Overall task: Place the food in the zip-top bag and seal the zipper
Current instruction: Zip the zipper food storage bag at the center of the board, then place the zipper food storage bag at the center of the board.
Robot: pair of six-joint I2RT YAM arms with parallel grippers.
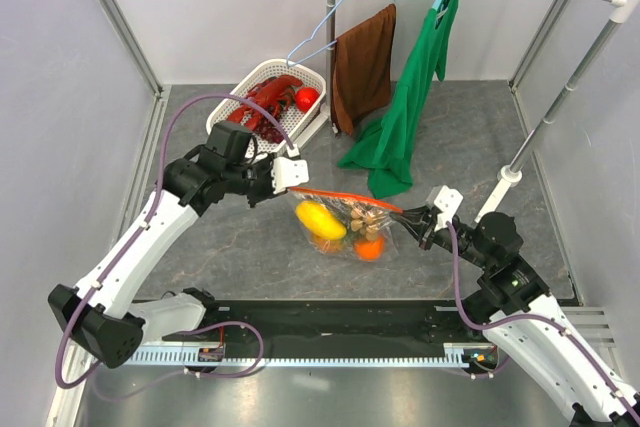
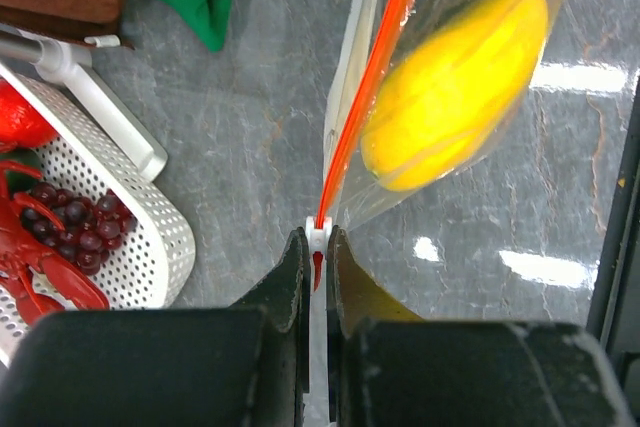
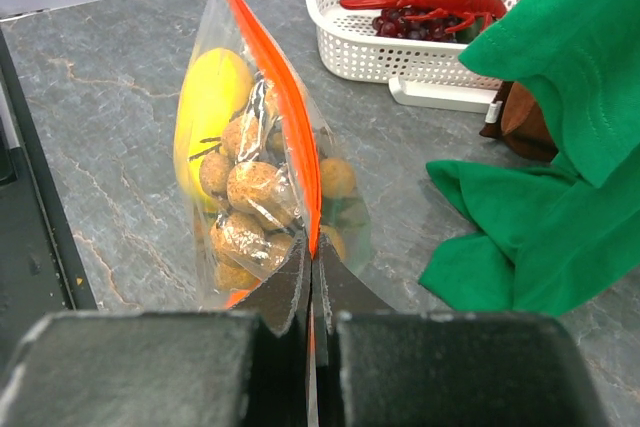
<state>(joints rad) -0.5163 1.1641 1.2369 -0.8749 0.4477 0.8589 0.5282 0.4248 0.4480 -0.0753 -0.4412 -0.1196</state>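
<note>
The clear zip-top bag [image 1: 345, 225] hangs above the table, stretched between both grippers. Inside it are a yellow fruit [image 1: 320, 218], an orange ball [image 1: 369, 247] and a tan grape bunch [image 3: 245, 197]. The red-orange zipper [image 1: 345, 198] runs straight along the top edge. My left gripper [image 1: 287, 176] is shut on the zipper's whitish left end [image 2: 318, 237]. My right gripper [image 1: 410, 222] is shut on the zipper's right end [image 3: 312, 209]. The pineapple is not clearly seen.
A white mesh basket [image 1: 262, 99] with a red lobster [image 1: 268, 97], dark grapes and a red ball [image 1: 307, 98] stands at the back left. A brown cloth [image 1: 362, 67] and a green cloth [image 1: 410, 112] hang from a rack behind the bag.
</note>
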